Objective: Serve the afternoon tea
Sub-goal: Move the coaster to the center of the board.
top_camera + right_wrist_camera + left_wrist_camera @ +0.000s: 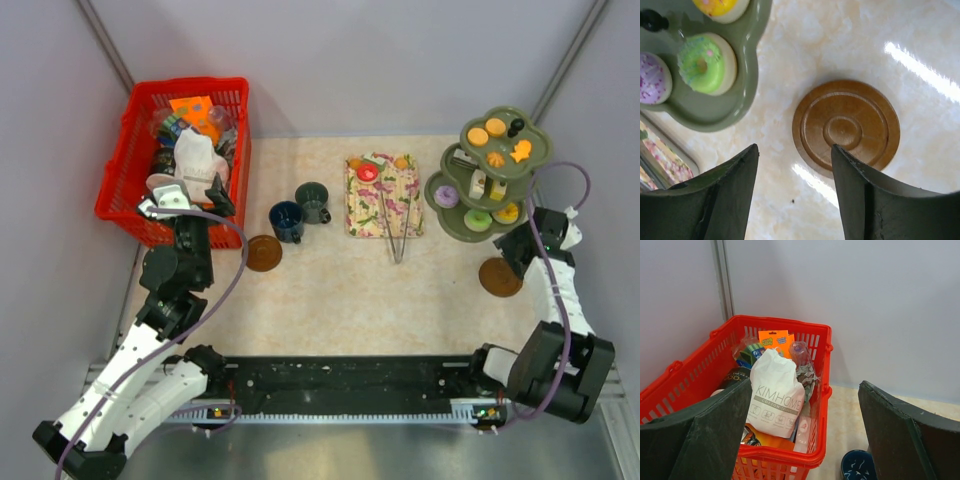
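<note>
Nearest the arm bases, the table [400,300] is a broad bare strip, the best room for moving. On its right, the right tool [795,150] hangs over the right saucer [847,129], fingers apart and gripping nothing. That saucer lies flat and bare, just beside the lowest tier of the three-tier stand [752,75], a narrow band of table between them. The side wall is close on the right, so I judge there is little room to swing there.

On the left, the left saucer [264,253] is also bare, just in front of the navy mug [287,221]. The dark-green mug [313,202] stands just behind that mug. Neither mug is on a saucer, so that step looks undone.

Further back in the middle, a patterned mat [400,215] holds a red doughnut [367,172] and a few small pastries, probably yet to be served. The tongs [393,235] overhang its near edge.

The stand carries pastries on all tiers, among them a green doughnut [706,63], so serving seems well along.

At far left, the left tool [805,390] hovers wide apart and empty before the red basket [130,150], which fills that corner against the walls.
</note>
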